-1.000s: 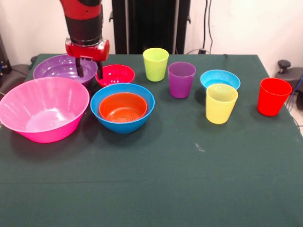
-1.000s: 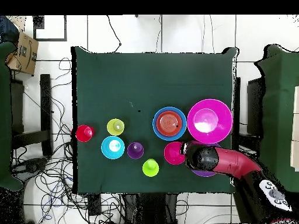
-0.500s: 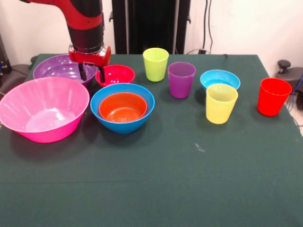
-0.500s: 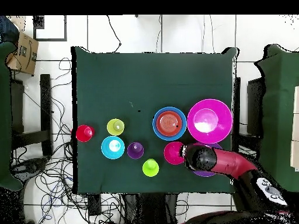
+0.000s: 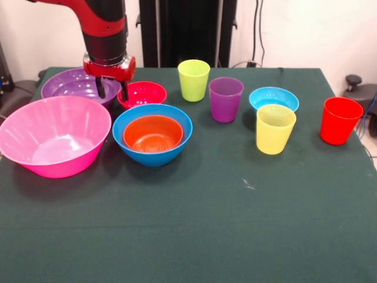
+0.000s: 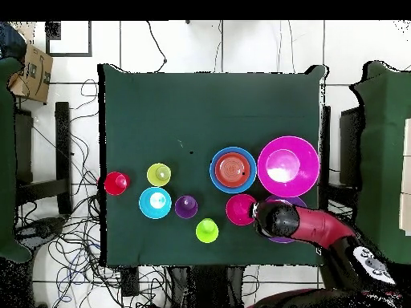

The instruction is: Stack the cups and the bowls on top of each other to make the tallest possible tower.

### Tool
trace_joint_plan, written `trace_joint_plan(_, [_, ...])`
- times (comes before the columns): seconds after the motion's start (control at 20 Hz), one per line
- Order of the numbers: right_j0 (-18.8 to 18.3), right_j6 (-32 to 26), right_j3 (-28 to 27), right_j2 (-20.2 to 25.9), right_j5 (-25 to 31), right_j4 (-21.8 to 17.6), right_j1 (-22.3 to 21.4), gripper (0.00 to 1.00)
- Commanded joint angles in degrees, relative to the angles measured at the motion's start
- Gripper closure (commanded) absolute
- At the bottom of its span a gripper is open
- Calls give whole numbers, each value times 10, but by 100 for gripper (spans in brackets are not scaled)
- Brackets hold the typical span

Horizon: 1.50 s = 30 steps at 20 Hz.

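**One bowl nested, gripper at the small red bowl**

One orange bowl (image 5: 153, 133) sits inside the medium blue bowl (image 5: 177, 152). The gripper (image 5: 112, 89) hangs with fingers spread, one finger (image 5: 125, 90) at the left rim of the small red bowl (image 5: 143, 94), the other over the large purple bowl (image 5: 72, 84). Four cups stand apart.

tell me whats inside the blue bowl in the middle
An orange bowl sits nested inside the blue bowl, and it looks empty. The blue bowl's floor is covered by it, so anything underneath cannot be seen.
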Motion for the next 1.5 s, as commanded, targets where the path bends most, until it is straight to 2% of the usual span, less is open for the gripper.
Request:
trace_joint_plan(0.05, [19, 20, -39, 12, -19, -27, -9, 0])
trace_joint_plan(0.6, [15, 32, -3, 15, 4, 4, -38, 0])
trace_joint_plan(0.9, [3, 30, 38, 37, 15, 22, -67, 0])
trace_joint_plan(1.5, [-25, 18, 78, 87, 14, 50, -72, 0])
